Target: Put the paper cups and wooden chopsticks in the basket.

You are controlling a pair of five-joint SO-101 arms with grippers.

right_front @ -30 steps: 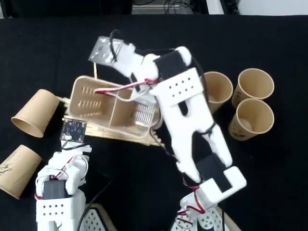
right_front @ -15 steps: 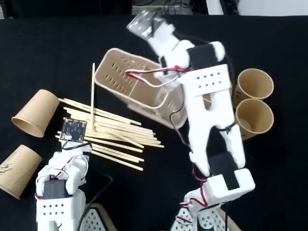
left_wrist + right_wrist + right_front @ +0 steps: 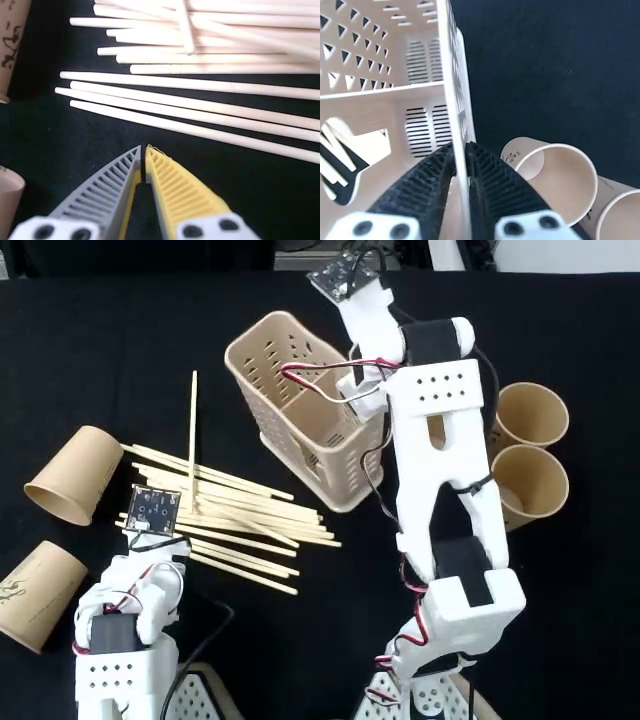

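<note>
Basket wall [image 3: 453,75] between right fingers [image 3: 495,182]

No legible text anywhere.
In the high view, the lower-left lying paper cup [image 3: 38,595] has dark scribble-like print on its side. The right wrist view shows small dark print on the upright cup [image 3: 520,159] wall. Neither is readable.

Black table [image 3: 90,350]: chopstick pile [image 3: 240,515] mid-left, two tipped cups [image 3: 72,475] (far left), more cups [image 3: 528,485] right

Left gripper [image 3: 144,149] (fingers [image 3: 167,172] together) over black table [image 3: 45,135], near loose wooden chopsticks [image 3: 200,90]
</note>
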